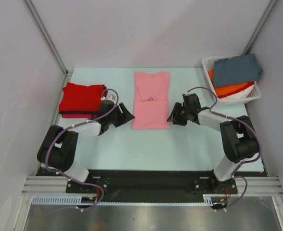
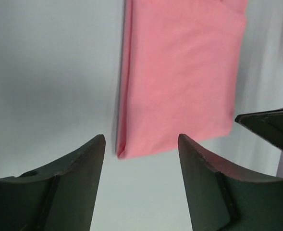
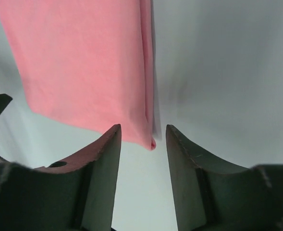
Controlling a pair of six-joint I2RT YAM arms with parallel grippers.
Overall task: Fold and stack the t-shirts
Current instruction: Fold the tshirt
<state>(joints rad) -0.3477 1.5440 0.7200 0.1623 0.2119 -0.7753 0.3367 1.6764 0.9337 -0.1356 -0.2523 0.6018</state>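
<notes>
The left gripper [image 2: 141,139] is seen spread open with nothing held, pointed at the near left corner of the light pink t-shirt [image 1: 151,101], which is laid folded at the table's middle. The right gripper [image 3: 142,130] is likewise parted and empty at the near right corner. A red t-shirt stack [image 1: 81,98] is set at the left; the grey-blue t-shirt [image 1: 237,70] and orange t-shirt [image 1: 230,89] are held in the white basket [image 1: 206,62]

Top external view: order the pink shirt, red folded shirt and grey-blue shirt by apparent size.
1. pink shirt, clearly largest.
2. red folded shirt and grey-blue shirt look about alike; not ranked.
</notes>
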